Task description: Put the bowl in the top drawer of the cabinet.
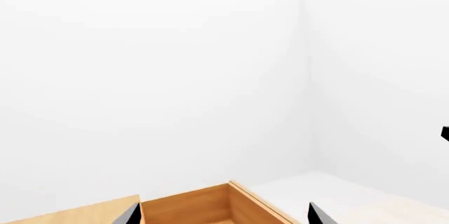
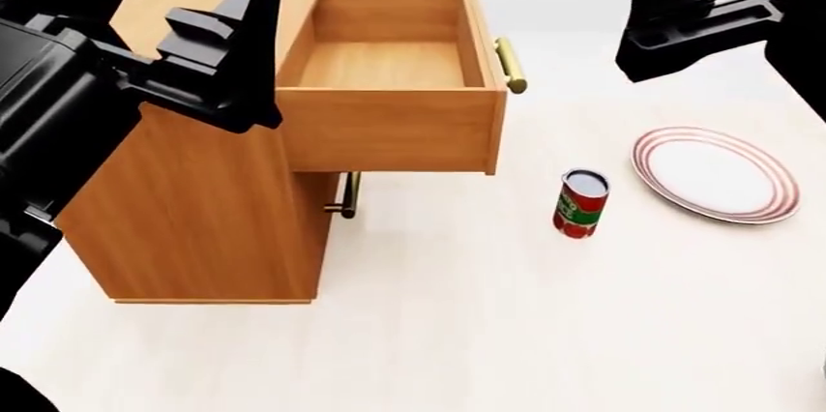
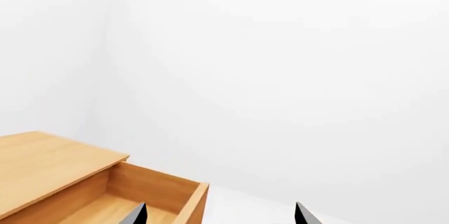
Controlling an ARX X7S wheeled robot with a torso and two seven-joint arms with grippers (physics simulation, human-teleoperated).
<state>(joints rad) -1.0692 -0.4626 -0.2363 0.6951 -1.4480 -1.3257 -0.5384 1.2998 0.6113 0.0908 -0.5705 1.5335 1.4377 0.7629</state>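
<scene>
Both grippers are hanging spread wide and grasping nothing: the left gripper (image 1: pixel 224 214) is showing only two dark fingertips over the top drawer (image 2: pixel 387 66), and the right gripper (image 3: pixel 221 214) likewise. The drawer is standing pulled out of the cabinet (image 2: pixel 193 209), its inside bare. On the surface (image 2: pixel 452 335) a red can (image 2: pixel 581 203) is standing upright near a red-rimmed plate (image 2: pixel 714 173). The bowl is appearing in no view.

Matte black angular arms, pointed black left tool (image 2: pixel 251 40) fingers
</scene>
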